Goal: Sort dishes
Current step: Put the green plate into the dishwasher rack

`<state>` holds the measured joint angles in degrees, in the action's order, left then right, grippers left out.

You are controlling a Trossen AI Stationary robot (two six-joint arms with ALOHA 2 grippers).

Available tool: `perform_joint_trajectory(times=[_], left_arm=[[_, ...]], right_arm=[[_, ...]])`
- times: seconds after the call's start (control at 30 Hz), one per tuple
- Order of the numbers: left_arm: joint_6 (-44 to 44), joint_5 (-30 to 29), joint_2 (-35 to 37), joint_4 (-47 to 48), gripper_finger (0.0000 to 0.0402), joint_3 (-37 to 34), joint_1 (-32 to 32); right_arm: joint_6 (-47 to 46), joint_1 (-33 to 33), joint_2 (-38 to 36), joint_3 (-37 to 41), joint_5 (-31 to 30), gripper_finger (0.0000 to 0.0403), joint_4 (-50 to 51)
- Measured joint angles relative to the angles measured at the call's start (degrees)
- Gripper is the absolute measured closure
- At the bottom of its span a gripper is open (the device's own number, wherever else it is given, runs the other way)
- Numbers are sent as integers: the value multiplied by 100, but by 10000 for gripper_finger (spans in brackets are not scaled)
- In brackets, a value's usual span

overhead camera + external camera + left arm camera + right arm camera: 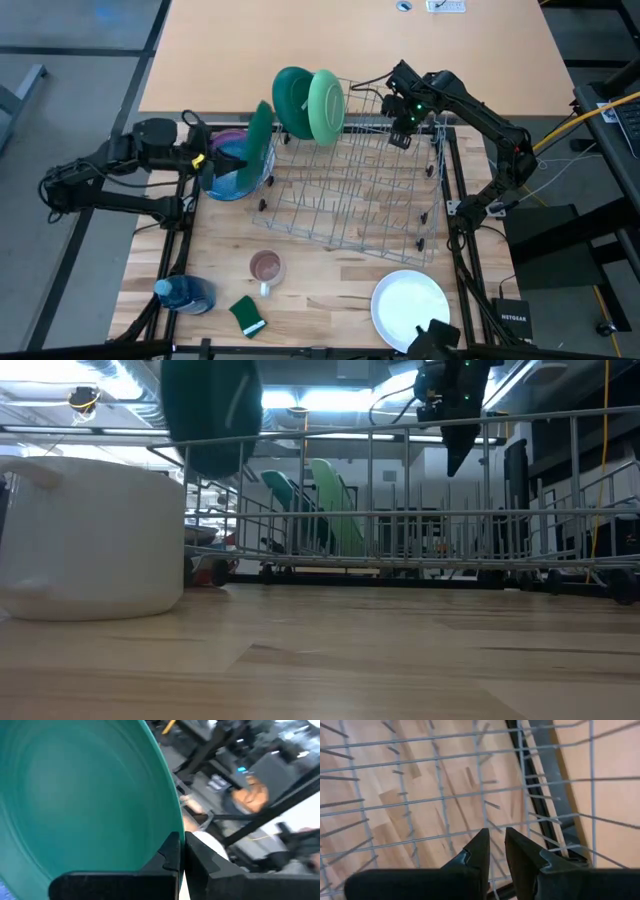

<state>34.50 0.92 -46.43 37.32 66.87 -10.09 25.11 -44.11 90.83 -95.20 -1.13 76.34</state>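
My left gripper (207, 160) is shut on a dark green plate (260, 138), which stands on edge in the air beside the wire dish rack's (350, 200) left end. The plate fills the left half of the left wrist view (75, 795) and shows high in the low view (210, 410). A dark green plate (290, 100) and a light green plate (327, 105) stand on edge in the rack's far slots. Blue and purple plates (228, 175) lie stacked under the held plate. A white plate (410, 305) lies at the near right. My right gripper (402, 135) is partly open and empty above the rack's far right corner. My left gripper pinches the dark green plate's rim (170, 827) between its two fingers, coming level from the table's left. The plate stands on edge, lifted clear of the table and of the stacked plates.
A small white mug (266, 266), a green sponge (247, 315) and a blue bottle (185, 293) lie near the table's front edge. A white container (90, 535) stands close at the left of the low view. Most rack slots (420, 795) are free.
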Motion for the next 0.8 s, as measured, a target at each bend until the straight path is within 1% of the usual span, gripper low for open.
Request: perform_joint_trajectory(times=[0.13, 0.27, 0.47, 0.63, 0.7, 0.8], left_arm=[[168, 119, -398, -739, 401, 0, 89], [245, 139, -1012, -1686, 401, 0, 283], [137, 220, -2034, -3252, 401, 0, 437], [70, 557, -2772, -4903, 401, 0, 123], [164, 782, -3079, -5509, 401, 0, -70], [430, 1154, -3507, -6174, 401, 0, -390]], right_arm=[[84, -386, -2, 0, 1, 338, -4], [86, -847, -2, 0, 52, 338, -136], [80, -1475, -2, 0, 404, 338, -425], [0, -1792, -2, 0, 845, 338, -472], [-60, -1838, -2, 0, 925, 338, -472], [-69, -1833, -2, 0, 948, 338, -470]])
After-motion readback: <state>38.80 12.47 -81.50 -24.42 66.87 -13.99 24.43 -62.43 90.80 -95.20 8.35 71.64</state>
